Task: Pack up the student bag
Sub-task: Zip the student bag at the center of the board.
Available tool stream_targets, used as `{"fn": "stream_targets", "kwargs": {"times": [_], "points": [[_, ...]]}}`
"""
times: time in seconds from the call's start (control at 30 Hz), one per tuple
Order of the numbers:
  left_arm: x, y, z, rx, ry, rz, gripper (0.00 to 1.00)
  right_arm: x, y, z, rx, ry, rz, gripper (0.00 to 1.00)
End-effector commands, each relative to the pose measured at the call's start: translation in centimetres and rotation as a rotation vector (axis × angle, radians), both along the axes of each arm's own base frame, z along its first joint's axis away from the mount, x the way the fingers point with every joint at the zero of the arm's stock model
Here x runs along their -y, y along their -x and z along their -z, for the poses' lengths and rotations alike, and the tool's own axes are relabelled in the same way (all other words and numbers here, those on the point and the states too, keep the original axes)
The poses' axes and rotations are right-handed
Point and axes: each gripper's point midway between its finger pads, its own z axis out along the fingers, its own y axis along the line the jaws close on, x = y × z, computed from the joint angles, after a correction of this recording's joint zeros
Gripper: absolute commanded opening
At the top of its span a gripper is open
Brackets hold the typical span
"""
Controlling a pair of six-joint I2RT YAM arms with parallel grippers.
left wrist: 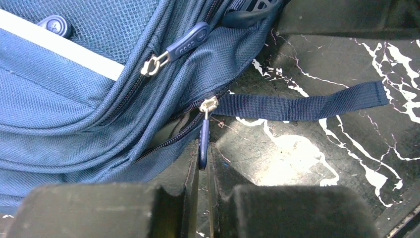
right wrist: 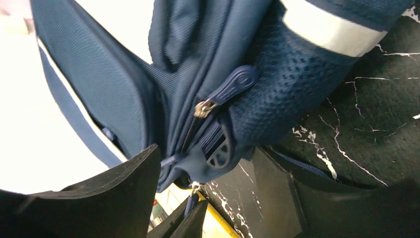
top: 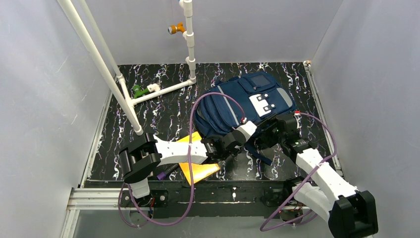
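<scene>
The student bag (top: 247, 101), navy with grey stripes and a white patch, lies on the black marbled table (top: 163, 106) at the right of centre. My left gripper (top: 229, 141) is at the bag's near edge. In the left wrist view it (left wrist: 202, 163) is shut on a blue zip pull (left wrist: 204, 141) that hangs from a metal slider (left wrist: 208, 104); the zip behind the slider gapes a little. My right gripper (top: 275, 131) is just right of it. It (right wrist: 205, 158) stands open around the bag's lower corner (right wrist: 198, 171), its fingers (right wrist: 124, 193) apart from the fabric.
A flat yellow item (top: 198, 166) lies on the table under my left arm. A white pipe frame (top: 124, 79) with green (top: 138, 91) and orange (top: 174, 29) fittings stands at the back left. A loose bag strap (left wrist: 302, 105) lies across the table. Grey walls enclose the table.
</scene>
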Motion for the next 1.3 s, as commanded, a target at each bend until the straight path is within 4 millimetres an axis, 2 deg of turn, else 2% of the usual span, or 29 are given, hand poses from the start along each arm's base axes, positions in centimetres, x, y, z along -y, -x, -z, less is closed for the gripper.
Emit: {"fn": "stream_targets", "kwargs": {"times": [0.0, 0.17, 0.27, 0.4, 0.57, 0.67, 0.77, 0.87, 0.97, 1.0, 1.07, 1.13, 1.17, 1.2, 1.27], "points": [[-0.2, -0.9, -3.1, -0.042, 0.116, -0.086, 0.0, -0.5, -1.5, 0.2, 0.031, -0.071, 0.038, 0.68], [-0.6, -0.9, -2.5, -0.109, 0.153, -0.125, 0.0, 0.1, -2.1, 1.4, 0.009, -0.068, 0.102, 0.59], [-1.1, -1.3, -2.0, -0.131, 0.16, -0.159, 0.0, 1.8, -2.6, 2.3, 0.017, -0.021, 0.179, 0.35], [-3.9, -3.0, -1.0, -0.152, 0.134, -0.282, 0.0, 5.5, -2.5, 4.0, -0.001, 0.087, 0.291, 0.01], [-10.5, -5.9, -0.3, -0.146, 0.096, -0.474, 0.0, 10.6, -3.4, 5.2, -0.027, 0.119, 0.312, 0.01], [-12.6, -6.7, -0.9, -0.125, 0.101, -0.478, 0.0, 13.3, -5.0, 5.3, -0.038, 0.182, 0.26, 0.01], [-12.4, -6.3, -1.5, -0.151, 0.132, -0.44, 0.0, 14.5, -7.1, 4.8, -0.06, 0.322, 0.13, 0.01], [-9.1, -5.0, -2.0, -0.26, 0.255, -0.342, 0.0, 13.3, -10.1, 4.2, -0.035, 0.357, -0.067, 0.01], [-4.8, -3.8, -2.8, -0.37, 0.33, -0.239, 0.0, 13.9, -10.5, 4.9, -0.199, 0.443, -0.176, 0.41], [-3.6, -3.3, -3.1, -0.395, 0.35, -0.209, 0.0, 13.8, -10.1, 4.6, -0.248, 0.475, -0.203, 0.48], [-1.7, -2.8, -4.3, -0.427, 0.397, -0.163, 0.0, 13.4, -9.1, 3.1, -0.297, 0.547, -0.217, 0.55], [-0.5, -2.3, -5.5, -0.444, 0.432, -0.13, 0.0, 10.5, -7.8, 0.7, -0.227, 0.571, -0.269, 0.65], [-0.1, -2.1, -5.9, -0.453, 0.447, -0.12, 0.0, 9.5, -6.8, -0.3, -0.202, 0.587, -0.27, 0.74], [0.1, -2.1, -6.4, -0.456, 0.465, -0.117, 0.0, 9.1, -5.7, -1.1, -0.192, 0.614, -0.258, 0.94], [0.9, -1.3, -7.0, -0.486, 0.501, -0.077, 0.0, 9.3, -3.3, -2.8, -0.185, 0.634, -0.208, 0.98]]}}
